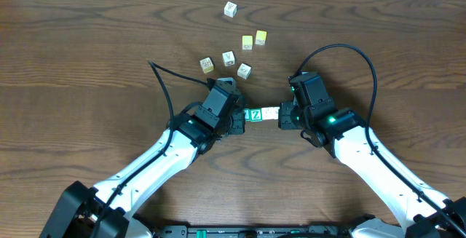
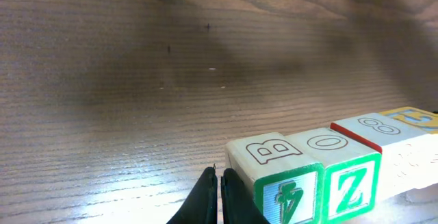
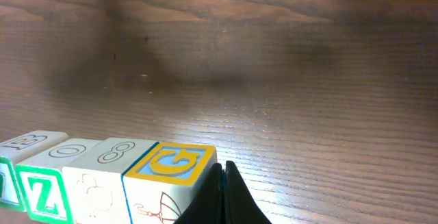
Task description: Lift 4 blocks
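Blocks (image 1: pixel 261 113) for the lift were in a single tight row of four above the wooden table (image 1: pixel 87 63), held end to end between the two arms. The left gripper (image 2: pixel 220 191) had its jaws pressed together and set against the green-faced end block (image 2: pixel 287 193), next to the green Z block (image 2: pixel 352 183). The right gripper (image 3: pixel 224 183), jaws likewise together, met the far end at the block topped with a G (image 3: pixel 171 172). Neither one clasped a block; the row looked pinched lengthwise between two closed tips. It had cleared the wood.

Doing this well would likely call for steady, equal inward pressure, both tips in line with the row's middle, and both arms rising level at the same pace. Any slack or tilt could buckle the row at a joint. Spare cubes (image 1: pixel 247 42) sat well apart, behind.
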`<action>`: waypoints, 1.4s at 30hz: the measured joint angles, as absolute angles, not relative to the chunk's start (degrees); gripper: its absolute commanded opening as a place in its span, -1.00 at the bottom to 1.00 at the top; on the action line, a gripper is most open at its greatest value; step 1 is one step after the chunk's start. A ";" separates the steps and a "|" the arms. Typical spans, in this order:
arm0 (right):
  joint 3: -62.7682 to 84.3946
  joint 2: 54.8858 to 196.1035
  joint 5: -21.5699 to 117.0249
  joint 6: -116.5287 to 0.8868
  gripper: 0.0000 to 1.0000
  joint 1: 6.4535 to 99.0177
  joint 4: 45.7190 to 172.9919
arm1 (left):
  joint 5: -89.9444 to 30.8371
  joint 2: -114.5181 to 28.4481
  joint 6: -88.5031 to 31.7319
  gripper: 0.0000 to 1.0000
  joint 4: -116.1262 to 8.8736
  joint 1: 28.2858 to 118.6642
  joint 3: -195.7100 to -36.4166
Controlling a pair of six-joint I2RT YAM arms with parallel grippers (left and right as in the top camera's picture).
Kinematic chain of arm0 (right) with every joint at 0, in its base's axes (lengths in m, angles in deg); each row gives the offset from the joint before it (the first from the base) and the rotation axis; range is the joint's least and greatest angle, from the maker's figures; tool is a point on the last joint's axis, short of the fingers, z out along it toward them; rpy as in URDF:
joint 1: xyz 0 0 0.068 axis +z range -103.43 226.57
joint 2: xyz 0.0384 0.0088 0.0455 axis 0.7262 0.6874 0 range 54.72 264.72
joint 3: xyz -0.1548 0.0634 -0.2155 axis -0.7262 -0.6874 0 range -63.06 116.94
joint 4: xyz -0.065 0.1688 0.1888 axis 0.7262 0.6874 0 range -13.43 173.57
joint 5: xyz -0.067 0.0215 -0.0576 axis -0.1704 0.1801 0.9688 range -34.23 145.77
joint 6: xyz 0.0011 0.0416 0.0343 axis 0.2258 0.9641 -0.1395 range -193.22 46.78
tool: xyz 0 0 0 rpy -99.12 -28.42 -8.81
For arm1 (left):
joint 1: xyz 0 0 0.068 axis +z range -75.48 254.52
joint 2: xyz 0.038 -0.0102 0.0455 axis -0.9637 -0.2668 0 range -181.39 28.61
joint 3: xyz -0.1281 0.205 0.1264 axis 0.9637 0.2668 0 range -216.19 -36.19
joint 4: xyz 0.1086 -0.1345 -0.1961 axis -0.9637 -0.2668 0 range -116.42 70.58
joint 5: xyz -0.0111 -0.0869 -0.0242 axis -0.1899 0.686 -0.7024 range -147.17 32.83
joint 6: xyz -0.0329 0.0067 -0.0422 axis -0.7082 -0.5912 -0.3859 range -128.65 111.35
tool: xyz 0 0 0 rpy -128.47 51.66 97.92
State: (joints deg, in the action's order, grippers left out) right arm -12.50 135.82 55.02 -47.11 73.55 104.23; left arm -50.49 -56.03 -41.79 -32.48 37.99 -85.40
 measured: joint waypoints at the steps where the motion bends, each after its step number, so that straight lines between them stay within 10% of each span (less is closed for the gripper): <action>1: -12.50 135.82 55.08 -47.13 -0.98 73.60 104.25 | -50.49 -55.74 -41.77 -0.86 -32.48 37.99 -85.40; 42: -11.36 135.30 55.48 -47.13 -0.97 73.93 105.45 | -51.15 -54.74 -41.62 -0.86 -32.48 37.99 -85.40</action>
